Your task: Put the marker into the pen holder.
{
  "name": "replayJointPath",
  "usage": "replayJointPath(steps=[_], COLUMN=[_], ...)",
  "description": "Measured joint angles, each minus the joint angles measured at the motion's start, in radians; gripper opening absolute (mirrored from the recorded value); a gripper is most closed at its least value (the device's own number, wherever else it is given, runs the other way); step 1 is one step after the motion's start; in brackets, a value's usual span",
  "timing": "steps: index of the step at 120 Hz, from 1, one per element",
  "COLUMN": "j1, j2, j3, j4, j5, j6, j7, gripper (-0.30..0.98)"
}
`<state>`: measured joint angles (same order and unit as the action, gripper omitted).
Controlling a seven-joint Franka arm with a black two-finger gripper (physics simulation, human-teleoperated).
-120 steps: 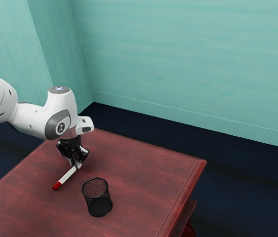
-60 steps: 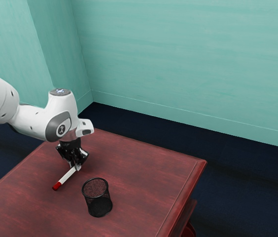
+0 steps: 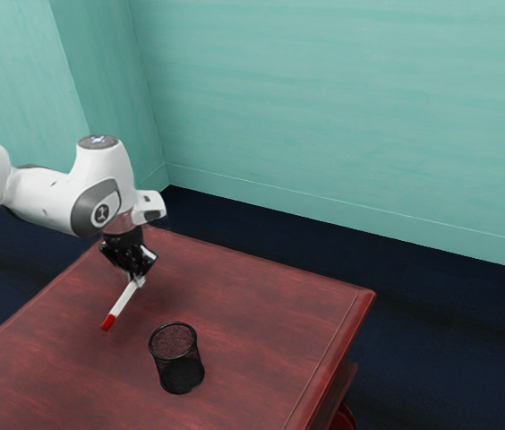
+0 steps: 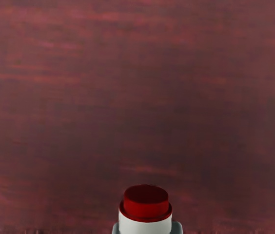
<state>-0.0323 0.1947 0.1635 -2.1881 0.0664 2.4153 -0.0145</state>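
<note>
My gripper [image 3: 136, 279] is shut on the white end of the marker [image 3: 123, 300], above the table. The marker slants down from the fingers, its red end lowest and toward the exterior view's lower left. In the wrist view the red end of the marker [image 4: 146, 202] points away from the hand, with a grey fingertip edge on each side of the white body. The pen holder [image 3: 178, 360], a black mesh cup, stands upright on the table, apart from the marker and toward the exterior view's lower right.
The reddish wooden table [image 3: 261, 309] carries the cup. Its far corner lies toward the exterior view's right, with dark floor [image 3: 440, 309] beyond. A green wall [image 3: 342, 116] rises behind.
The gripper has risen, carrying the marker up with it. The marker hangs at a steeper slant than before. The pen holder has stayed where it was.
</note>
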Motion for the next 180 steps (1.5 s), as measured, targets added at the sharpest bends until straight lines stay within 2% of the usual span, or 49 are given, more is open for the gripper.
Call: replayJointPath(steps=[37, 58, 71, 128, 180], j1=[-0.085, -0.13, -0.124, -0.209, -0.287], j2=[-0.192, -0.232, -0.272, -0.284, -0.347], j3=[0.005, -0.003, -0.003, -0.046, -0.064], j4=[-0.049, -0.046, -0.047, -0.049, -0.089], j5=[0.019, 0.033, 0.035, 0.019, 0.014], j6=[-0.101, -0.142, -0.162, -0.2, -0.24], j7=[-0.029, -0.042, -0.047, -0.057, -0.074], gripper=[-0.1, -0.09, -0.08, -0.04, -0.04])
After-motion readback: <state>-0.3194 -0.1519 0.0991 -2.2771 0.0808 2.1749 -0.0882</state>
